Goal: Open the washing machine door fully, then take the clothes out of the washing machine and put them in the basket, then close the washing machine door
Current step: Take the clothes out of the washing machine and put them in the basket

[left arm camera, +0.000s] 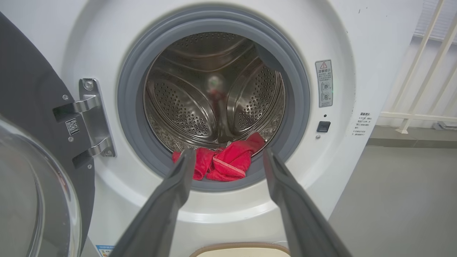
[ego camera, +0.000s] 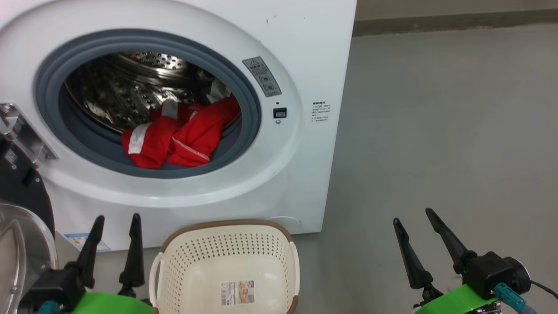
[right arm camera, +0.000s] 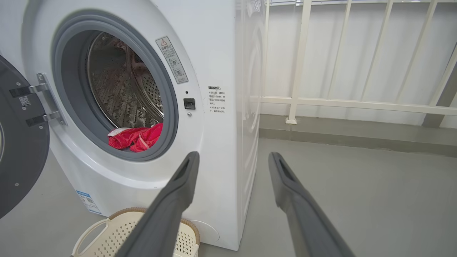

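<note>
The washing machine door (ego camera: 21, 196) is swung open at the left edge. The red clothes (ego camera: 183, 131) are heaped at the drum (ego camera: 130, 83) mouth, upper centre, and the basket (ego camera: 226, 248) is set below. The left gripper (ego camera: 118, 216) and right gripper (ego camera: 412, 215) are held spread and empty in the lower corners.

A white front-loading washing machine (ego camera: 314, 39) stands on a smooth grey floor (ego camera: 436, 131), a cream perforated basket (ego camera: 218, 257) with a brown rim set on the floor just before its base, a low raised kerb (right arm camera: 357, 134) lining the floor's far edge.
</note>
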